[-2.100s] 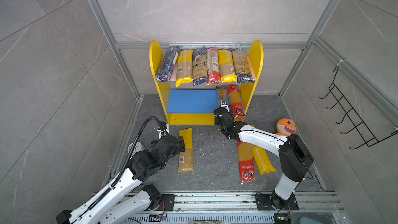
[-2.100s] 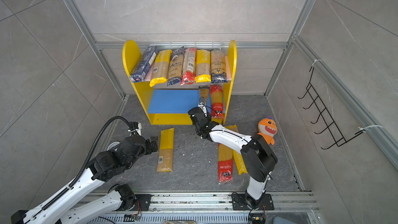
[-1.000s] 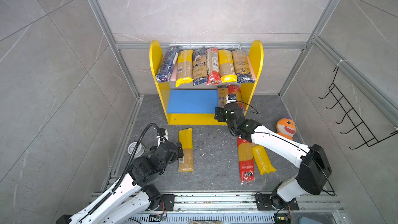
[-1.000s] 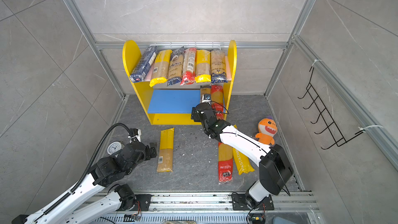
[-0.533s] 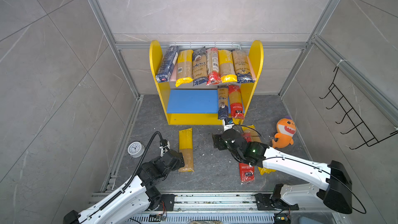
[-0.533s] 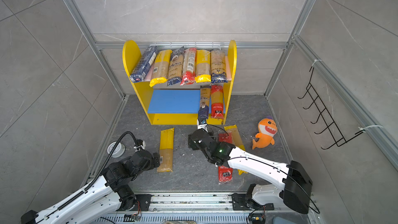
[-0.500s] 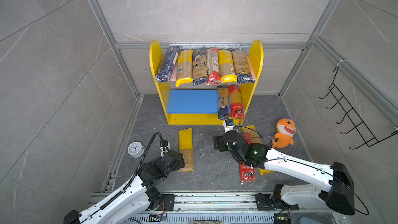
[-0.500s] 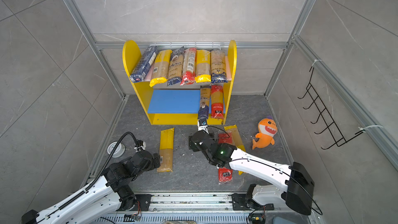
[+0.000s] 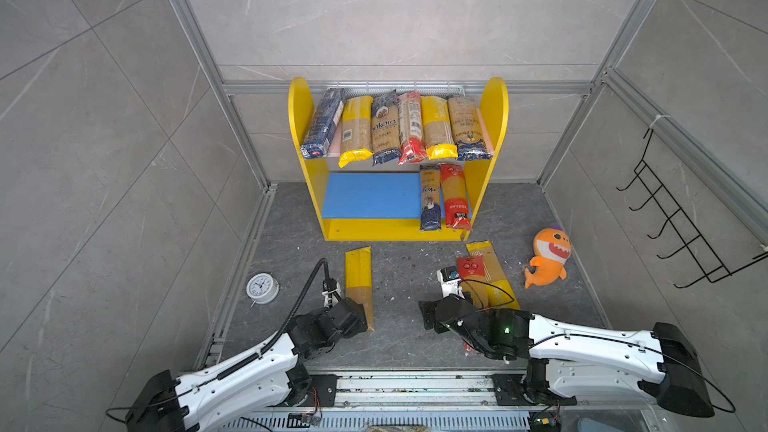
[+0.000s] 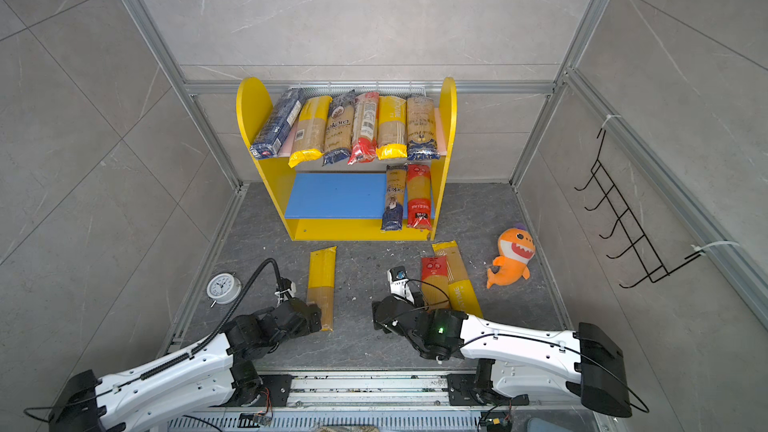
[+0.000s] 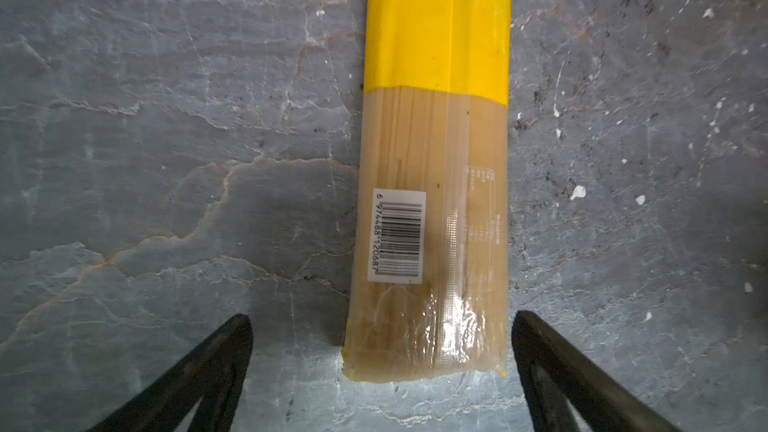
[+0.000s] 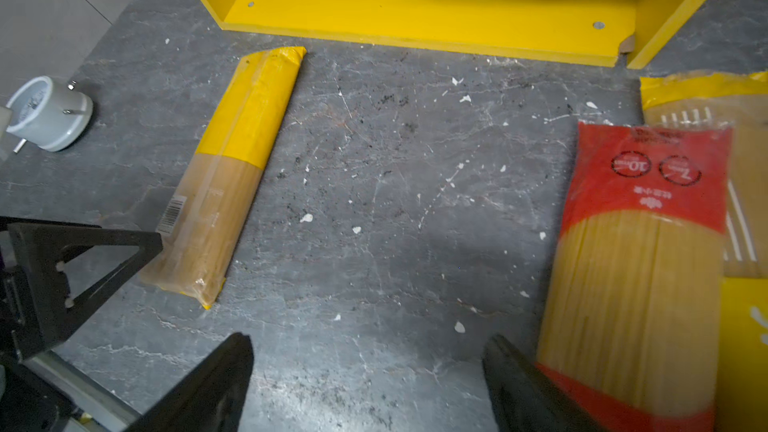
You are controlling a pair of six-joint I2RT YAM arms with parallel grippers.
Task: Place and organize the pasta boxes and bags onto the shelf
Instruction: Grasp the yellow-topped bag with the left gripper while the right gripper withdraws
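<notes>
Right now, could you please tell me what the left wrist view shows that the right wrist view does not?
Only left wrist: both fingers of the open left gripper flanking the clear end of the yellow-ended pack, barcode digits legible. Only right wrist: the shelf base, alarm clock, red-ended pack, open right gripper. Both: that yellow-ended pack lying flat on the grey floor.

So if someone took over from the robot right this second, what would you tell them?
Left gripper open, poised at the near end of the yellow-ended pack on the floor, not gripping.
Right gripper open and empty, over bare floor beside the red pack.
Shelf: six packs on top, two more packs at the right end of the blue board.
Done: eight packs shelved.
Left: three floor packs, those two plus the yellow pack beside the red one.
</notes>
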